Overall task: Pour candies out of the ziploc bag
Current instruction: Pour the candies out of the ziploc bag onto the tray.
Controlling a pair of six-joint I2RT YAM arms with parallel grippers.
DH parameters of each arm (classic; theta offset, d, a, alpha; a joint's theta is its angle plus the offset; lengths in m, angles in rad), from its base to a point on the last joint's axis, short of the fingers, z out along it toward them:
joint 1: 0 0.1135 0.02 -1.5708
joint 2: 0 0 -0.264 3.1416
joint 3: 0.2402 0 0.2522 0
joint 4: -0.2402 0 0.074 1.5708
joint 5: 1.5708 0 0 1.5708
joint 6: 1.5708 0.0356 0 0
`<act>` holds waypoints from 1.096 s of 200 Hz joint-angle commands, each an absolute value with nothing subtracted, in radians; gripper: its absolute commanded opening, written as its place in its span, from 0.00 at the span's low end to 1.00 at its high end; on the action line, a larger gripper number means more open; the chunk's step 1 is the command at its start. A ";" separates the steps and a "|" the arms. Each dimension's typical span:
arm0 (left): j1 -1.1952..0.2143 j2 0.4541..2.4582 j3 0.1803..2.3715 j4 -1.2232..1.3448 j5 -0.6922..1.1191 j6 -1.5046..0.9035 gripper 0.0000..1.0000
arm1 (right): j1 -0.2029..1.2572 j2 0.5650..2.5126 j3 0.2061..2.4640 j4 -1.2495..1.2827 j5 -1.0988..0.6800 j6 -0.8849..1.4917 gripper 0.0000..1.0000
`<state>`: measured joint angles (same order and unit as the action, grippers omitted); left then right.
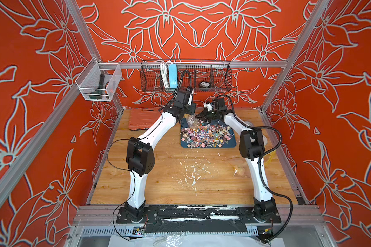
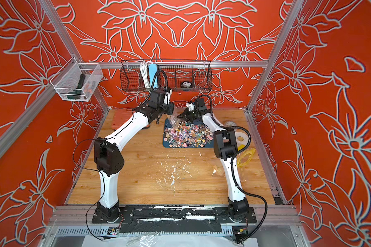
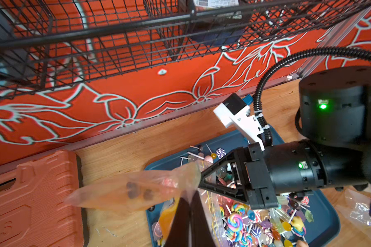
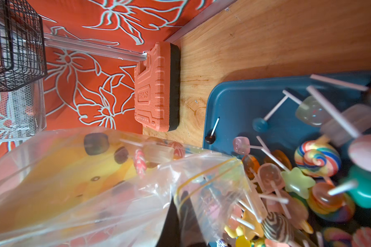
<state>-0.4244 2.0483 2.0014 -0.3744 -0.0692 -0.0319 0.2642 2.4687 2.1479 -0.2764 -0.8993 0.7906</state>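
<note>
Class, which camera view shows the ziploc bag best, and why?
The right wrist view: the ziploc bag fills much of the frame, its yellow zip line and the candies inside clear. The left wrist view shows only a bunched end; both top views show a small crumple.

Both top views are looking steeply down from high at the front toward the red flowered back wall (image 1: 201,32), both covering the whole light wooden tabletop (image 2: 148,181). Left wrist camera is sitting close, facing that wall; right wrist camera is sitting even closer, both sharing the clear plastic ziploc bag (image 4: 73,181), dark blue plastic tray (image 3: 227,140) and ribbed orange plastic case (image 3: 30,192).
</note>
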 commanded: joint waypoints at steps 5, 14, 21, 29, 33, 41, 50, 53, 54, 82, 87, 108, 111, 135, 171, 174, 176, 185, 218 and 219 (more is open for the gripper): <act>-0.417 1.984 2.048 -0.290 -0.086 -0.008 0.00 | 0.278 2.522 2.164 -0.285 -0.888 0.811 0.00; -0.417 1.982 2.051 -0.291 -0.089 -0.005 0.00 | 0.282 2.526 2.164 -0.277 -0.889 0.817 0.00; -0.417 1.979 2.051 -0.291 -0.090 -0.003 0.00 | 0.285 2.528 2.164 -0.270 -0.891 0.821 0.00; -0.417 1.975 2.050 -0.293 -0.093 -0.001 0.00 | 0.289 2.531 2.167 -0.262 -0.891 0.826 0.00; -0.417 1.974 2.050 -0.293 -0.095 0.000 0.00 | 0.292 2.531 2.166 -0.260 -0.894 0.828 0.00; -0.417 1.970 2.050 -0.294 -0.097 0.002 0.00 | 0.295 2.534 2.168 -0.255 -0.894 0.829 0.00; -0.416 1.965 2.049 -0.296 -0.100 0.003 0.00 | 0.299 2.536 2.171 -0.252 -0.894 0.830 0.00; -0.418 1.964 2.048 -0.297 -0.100 0.004 0.00 | 0.300 2.535 2.172 -0.251 -0.894 0.830 0.00; -0.417 1.964 2.049 -0.297 -0.100 0.004 0.00 | 0.300 2.536 2.172 -0.251 -0.894 0.831 0.00; -0.418 1.956 2.046 -0.304 -0.096 0.004 0.00 | 0.304 2.535 2.165 -0.248 -0.894 0.830 0.00; -0.418 1.956 2.044 -0.304 -0.095 0.003 0.00 | 0.304 2.535 2.163 -0.247 -0.895 0.830 0.00; -0.417 1.955 2.039 -0.302 -0.092 0.001 0.00 | 0.303 2.527 2.152 -0.246 -0.890 0.823 0.00; -0.418 1.956 2.040 -0.302 -0.092 0.000 0.00 | 0.302 2.526 2.151 -0.246 -0.890 0.822 0.00; -0.418 1.952 2.040 -0.302 -0.083 -0.002 0.00 | 0.301 2.514 2.130 -0.226 -0.890 0.827 0.00; -0.422 1.935 2.023 -0.300 -0.066 -0.002 0.00 | 0.289 2.468 2.065 -0.177 -0.891 0.836 0.00; -0.423 1.932 2.017 -0.297 -0.065 -0.002 0.00 | 0.288 2.464 2.058 -0.168 -0.891 0.837 0.00; -0.423 1.929 2.013 -0.296 -0.064 -0.002 0.00 | 0.287 2.461 2.054 -0.164 -0.892 0.839 0.00; -0.426 1.918 1.996 -0.286 -0.063 -0.002 0.00 | 0.283 2.449 2.034 -0.150 -0.895 0.844 0.00; -0.439 1.895 1.965 -0.276 -0.057 0.001 0.00 | 0.262 2.410 1.979 -0.115 -0.903 0.851 0.00; -0.440 1.895 1.965 -0.276 -0.056 0.001 0.00 | 0.262 2.409 1.976 -0.113 -0.903 0.852 0.00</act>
<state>-0.4267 1.9999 1.9537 -0.3950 -0.0742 -0.0151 0.2852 2.4428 2.0300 -0.1089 -0.9249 0.8433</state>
